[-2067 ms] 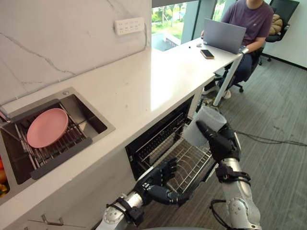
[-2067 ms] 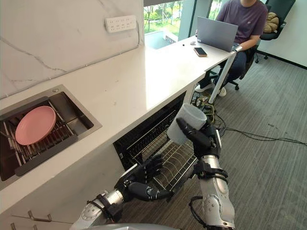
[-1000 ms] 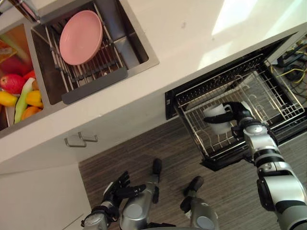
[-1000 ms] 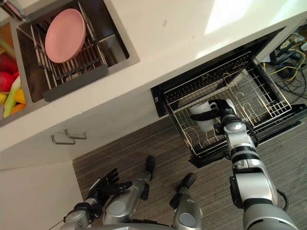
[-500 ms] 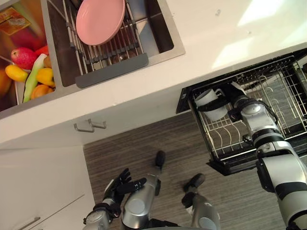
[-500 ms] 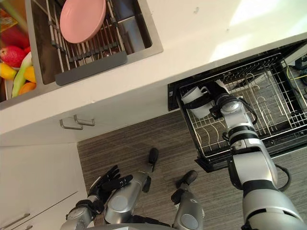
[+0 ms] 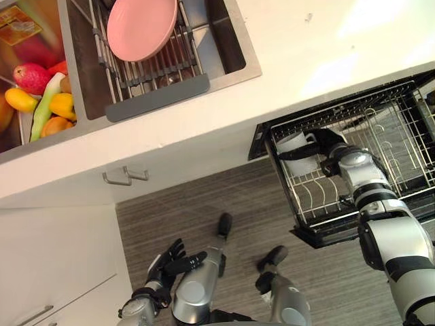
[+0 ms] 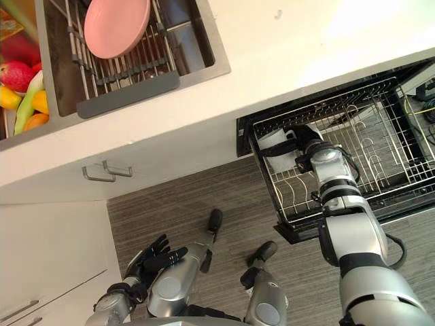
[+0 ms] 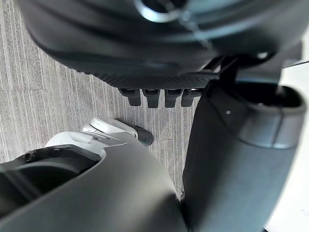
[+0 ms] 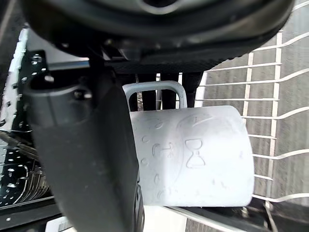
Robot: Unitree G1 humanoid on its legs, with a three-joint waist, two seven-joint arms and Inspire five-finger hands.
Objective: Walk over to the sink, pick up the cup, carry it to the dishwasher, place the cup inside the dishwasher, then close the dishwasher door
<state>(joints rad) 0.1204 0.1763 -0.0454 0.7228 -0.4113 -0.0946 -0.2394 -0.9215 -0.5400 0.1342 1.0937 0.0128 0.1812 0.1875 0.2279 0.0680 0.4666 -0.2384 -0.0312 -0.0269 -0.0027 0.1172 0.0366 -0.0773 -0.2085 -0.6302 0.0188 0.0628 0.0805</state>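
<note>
Cup (image 10: 198, 154) gripped by right hand (image 8: 310, 149) inside dishwasher rack (image 8: 372, 153).

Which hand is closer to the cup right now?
Right. The right hand is curled round the cup inside the dishwasher rack; the left hand hangs open low over the floor, well away from it.

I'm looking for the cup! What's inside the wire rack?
The white cup, with the right hand curled around it, is near a corner of the rack. Whether it rests on the wires is hidden by hand and cup.
</note>
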